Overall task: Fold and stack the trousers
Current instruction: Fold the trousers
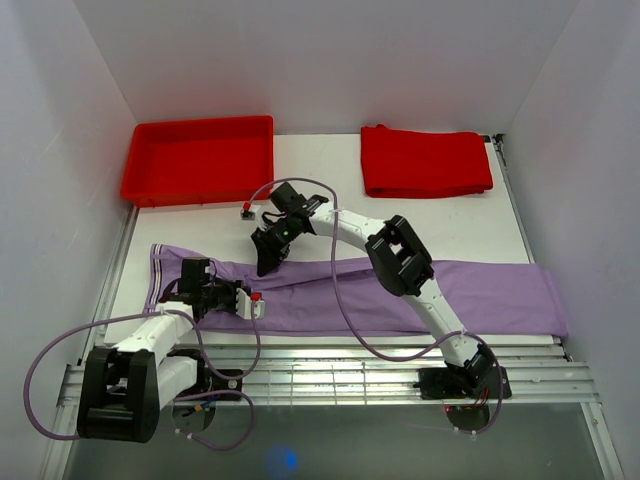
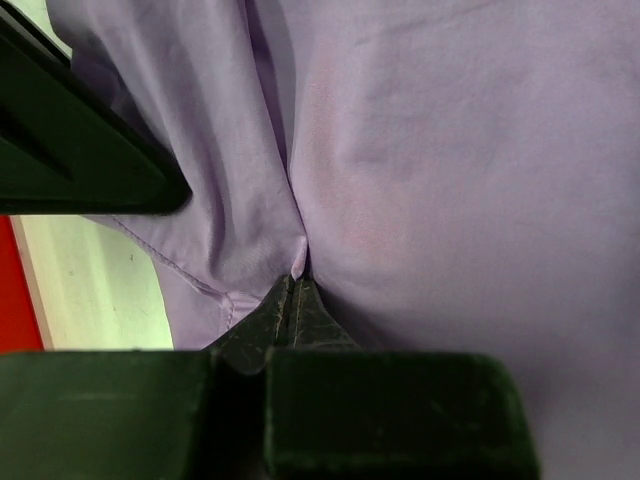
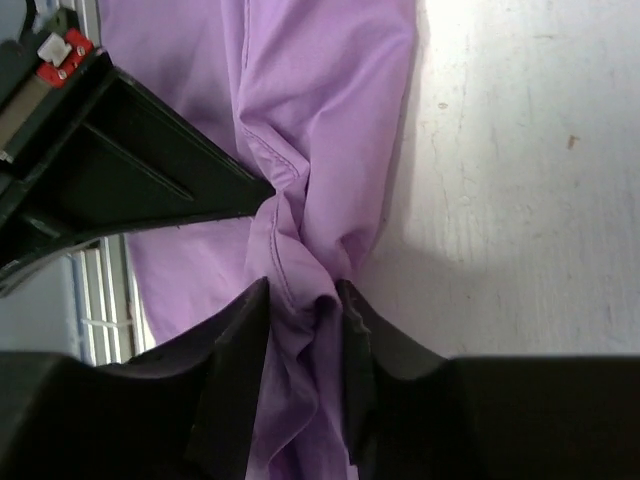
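The lilac trousers (image 1: 480, 295) lie stretched across the table's near half, waist end at the left. My left gripper (image 1: 203, 300) is shut on a pinch of the trousers near the waist; in the left wrist view its tips (image 2: 295, 290) meet on a fold of the cloth (image 2: 420, 150). My right gripper (image 1: 268, 262) reaches over the far edge of the trousers, left of centre. In the right wrist view its jaws (image 3: 304, 300) are closing on a bunched ridge of the fabric (image 3: 310, 90), with bare table to the right.
A red plastic tray (image 1: 197, 160) stands at the back left. A folded red cloth (image 1: 425, 160) lies at the back right. A slatted metal rail (image 1: 330, 372) runs along the near edge. White walls enclose the table on three sides.
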Tool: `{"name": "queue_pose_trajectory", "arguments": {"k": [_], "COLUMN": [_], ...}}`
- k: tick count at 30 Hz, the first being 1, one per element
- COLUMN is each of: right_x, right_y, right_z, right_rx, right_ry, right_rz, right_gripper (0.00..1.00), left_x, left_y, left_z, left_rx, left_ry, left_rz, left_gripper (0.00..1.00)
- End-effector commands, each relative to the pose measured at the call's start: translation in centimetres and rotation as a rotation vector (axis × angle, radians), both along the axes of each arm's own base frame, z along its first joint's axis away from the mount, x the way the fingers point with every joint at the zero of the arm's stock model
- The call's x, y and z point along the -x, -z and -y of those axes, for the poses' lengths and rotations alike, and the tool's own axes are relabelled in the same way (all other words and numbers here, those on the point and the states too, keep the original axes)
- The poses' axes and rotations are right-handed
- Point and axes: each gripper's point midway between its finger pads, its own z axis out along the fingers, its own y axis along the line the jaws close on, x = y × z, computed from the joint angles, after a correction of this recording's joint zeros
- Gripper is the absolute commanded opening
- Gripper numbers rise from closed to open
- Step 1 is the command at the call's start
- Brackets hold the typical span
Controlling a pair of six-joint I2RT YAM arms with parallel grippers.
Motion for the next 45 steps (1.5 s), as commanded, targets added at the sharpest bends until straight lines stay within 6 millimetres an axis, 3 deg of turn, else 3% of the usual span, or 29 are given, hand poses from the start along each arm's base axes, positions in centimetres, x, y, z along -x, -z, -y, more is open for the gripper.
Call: {"name": "queue_pose_trajectory", "arguments": {"k": [1, 2, 3, 4, 8, 9, 11, 12, 16, 19, 20, 22, 26, 32, 34, 38, 43, 45], "right_x": [-0.5, -0.6, -0.7, -0.9, -2.9, -3.3, -5.0, -5.6, -8.5, -10.7, -11.5, -12.7, -12.7, -11.6, -12.3, -14.3, -15.3, -15.3], "right_y": [-1.9, -2.4, -2.7, -3.2, -7.0, -7.4, -8.2, -8.1, -6.3, -4.6, -3.7, -3.7, -1.8, -1.3, -1.6, -2.8, -3.1, -3.0], "right_z": [-1.2, -1.3, -1.3, -1.5, -1.7, -1.7, -1.7, -1.6, -1.1, -0.8, -0.5, -0.3, 0.0, 0.0, 0.1, 0.5, 0.7, 0.6], "right_rx": [-0.061, -0.069, -0.075, -0.084, -0.145, -0.150, -0.156, -0.150, -0.088, -0.054, -0.045, -0.067, -0.074, -0.111, -0.129, -0.194, -0.224, -0.225], "right_ry": [-0.011, -0.008, -0.008, -0.004, 0.037, 0.047, 0.083, 0.092, 0.164, 0.222, 0.239, 0.269, 0.253, 0.234, 0.253, 0.328, 0.341, 0.340], "right_rz": [0.044, 0.056, 0.061, 0.080, 0.215, 0.249, 0.346, 0.373, 0.455, 0.479, 0.467, 0.443, 0.361, 0.271, 0.255, 0.181, 0.175, 0.171], "right_gripper": [0.31, 0.18, 0.11, 0.08, 0.08, 0.08, 0.08, 0.08, 0.08, 0.08, 0.08, 0.10, 0.32, 0.58, 0.59, 0.42, 0.08, 0.08], "left_x": [1.8, 1.9, 1.8, 1.8, 0.9, -0.2, -0.3, -1.2, -1.0, -0.6, 0.0, 0.4, 2.5, 2.9, 2.4, 1.8, 1.6, 1.6], "left_y": [1.5, 1.6, 1.4, 1.3, -1.4, -3.2, -4.9, -6.8, -9.4, -9.0, -8.5, -6.7, -4.2, -3.1, -3.7, -5.0, -5.7, -5.6], "left_z": [-0.3, -0.3, -0.3, -0.4, -0.5, -0.5, -1.2, -1.6, -4.1, -6.9, -8.4, -10.2, -14.0, -15.3, -15.2, -14.7, -14.2, -14.1], "left_rx": [-0.015, -0.016, -0.014, -0.010, 0.066, 0.098, 0.176, 0.208, 0.316, 0.361, 0.376, 0.373, 0.408, 0.388, 0.401, 0.432, 0.452, 0.470], "left_ry": [-0.007, -0.006, -0.015, -0.032, -0.164, -0.206, -0.341, -0.383, -0.602, -0.789, -0.870, -0.971, -1.109, -1.073, -1.059, -1.019, -0.992, -1.012], "left_rz": [-0.070, -0.070, -0.067, -0.073, -0.140, -0.121, -0.187, -0.176, -0.310, -0.439, -0.493, -0.590, -0.702, -0.695, -0.672, -0.635, -0.572, -0.584], "left_gripper": [0.00, 0.00, 0.01, 0.09, 0.34, 0.37, 0.40, 0.41, 0.43, 0.41, 0.41, 0.41, 0.41, 0.42, 0.42, 0.42, 0.42, 0.43]}}
